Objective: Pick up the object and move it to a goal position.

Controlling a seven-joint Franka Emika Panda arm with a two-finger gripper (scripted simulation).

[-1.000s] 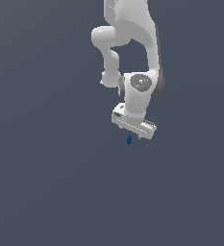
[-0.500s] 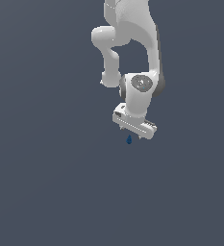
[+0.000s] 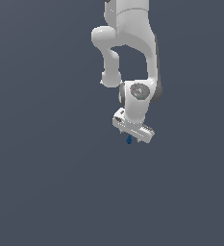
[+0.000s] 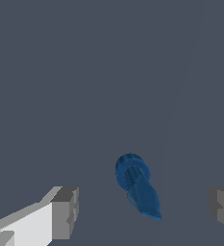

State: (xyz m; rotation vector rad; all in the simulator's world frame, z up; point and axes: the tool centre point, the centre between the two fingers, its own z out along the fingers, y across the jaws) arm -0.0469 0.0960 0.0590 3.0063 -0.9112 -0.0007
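Note:
The object (image 4: 136, 186) is a tiny dark blue teardrop-shaped blob with a round ribbed end and a pointed end. In the wrist view it lies between my two grey fingertips (image 4: 65, 212), which stand wide apart and do not touch it. In the exterior view the object (image 3: 129, 140) peeks out just beneath the white gripper (image 3: 131, 136), near the middle of the scene. The gripper (image 4: 144, 211) is open around the object.
The white arm (image 3: 132, 43) comes down from the exterior view's top. A plain dark grey surface (image 3: 46, 182) fills the rest of both views.
The arm and gripper stand lower than one second ago, over the blue object. Nothing was taken hold of.

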